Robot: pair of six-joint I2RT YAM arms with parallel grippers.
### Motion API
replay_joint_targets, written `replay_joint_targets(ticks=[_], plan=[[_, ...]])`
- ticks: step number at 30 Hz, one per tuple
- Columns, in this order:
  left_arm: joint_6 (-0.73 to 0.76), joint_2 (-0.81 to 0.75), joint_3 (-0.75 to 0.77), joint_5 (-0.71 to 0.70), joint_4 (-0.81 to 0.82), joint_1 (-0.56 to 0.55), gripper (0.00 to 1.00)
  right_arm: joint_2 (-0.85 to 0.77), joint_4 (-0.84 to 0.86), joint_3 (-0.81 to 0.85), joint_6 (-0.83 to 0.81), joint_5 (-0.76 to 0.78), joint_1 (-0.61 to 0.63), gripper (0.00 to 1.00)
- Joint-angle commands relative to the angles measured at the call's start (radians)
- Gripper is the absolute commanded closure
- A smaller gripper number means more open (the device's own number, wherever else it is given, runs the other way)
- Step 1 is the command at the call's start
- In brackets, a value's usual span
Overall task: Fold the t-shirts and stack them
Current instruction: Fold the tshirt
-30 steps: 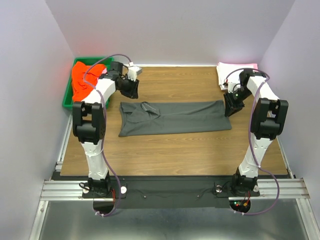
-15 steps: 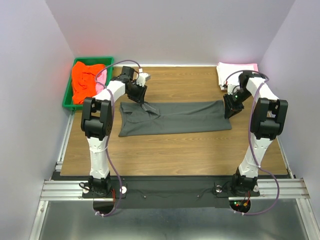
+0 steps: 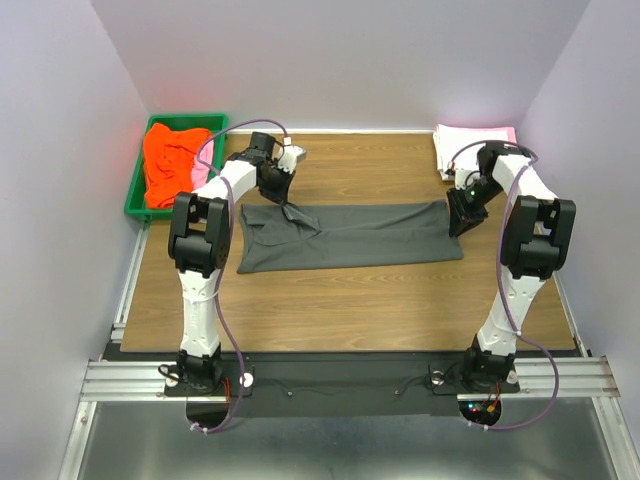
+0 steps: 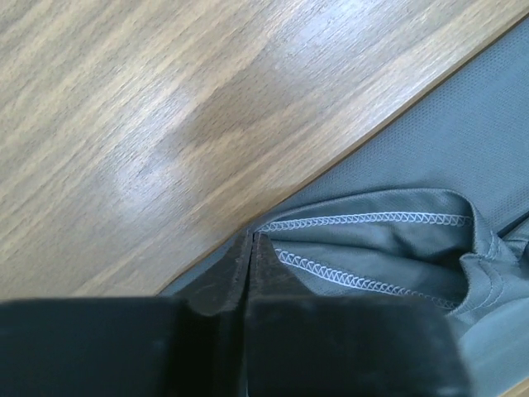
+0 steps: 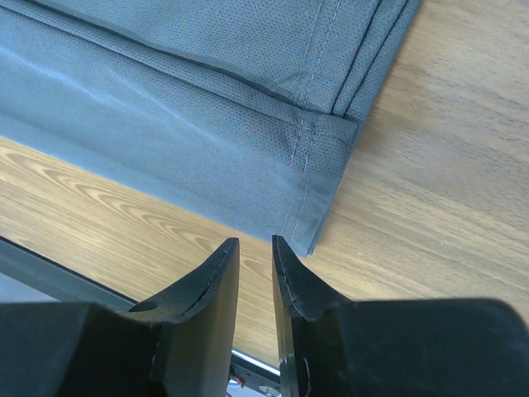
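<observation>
Charcoal tee [image 3: 350, 235]: long folded strip, flat at centre. Orange-red tee [image 3: 168, 160] crumpled far left; pink/white tees [image 3: 462, 140] stacked far right.

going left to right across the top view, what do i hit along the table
green bin → left gripper → middle of the grey t-shirt → right gripper

The left arm [image 3: 205, 215] reaches far and bends inward; the left hand [image 4: 250, 238] is pressed fully closed. The right hand [image 5: 255, 246] points down at far right, fingers [image 5: 216, 273] slightly apart.
</observation>
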Motion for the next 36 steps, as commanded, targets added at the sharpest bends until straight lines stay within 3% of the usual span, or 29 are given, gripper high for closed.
replay_joint_targets(ticks=[1,14,24,26,27,30,36], plan=[[0.022,-0.055,0.044,0.017,-0.032,-0.001,1.00,-0.023,0.018,-0.005,0.003,-0.003,0.007,0.72],[0.054,-0.322,-0.180,0.023,-0.132,-0.002,1.00,-0.032,0.019,-0.033,-0.023,0.012,0.007,0.72],[0.028,-0.381,-0.427,-0.020,-0.090,-0.002,1.00,-0.012,0.019,-0.014,-0.027,0.004,0.007,0.72],[0.029,-0.376,-0.450,-0.025,-0.074,-0.002,0.94,-0.007,0.018,0.000,-0.024,0.000,0.007,0.72],[0.037,-0.371,-0.451,-0.025,-0.074,-0.002,0.83,-0.003,0.016,0.006,-0.027,-0.005,0.007,0.72],[0.058,-0.376,-0.436,-0.020,-0.101,-0.002,0.69,0.002,0.015,0.035,-0.027,-0.019,0.007,0.72],[0.091,-0.497,-0.392,0.066,-0.124,0.001,0.64,0.014,0.012,0.124,-0.044,-0.080,0.007,0.73]])
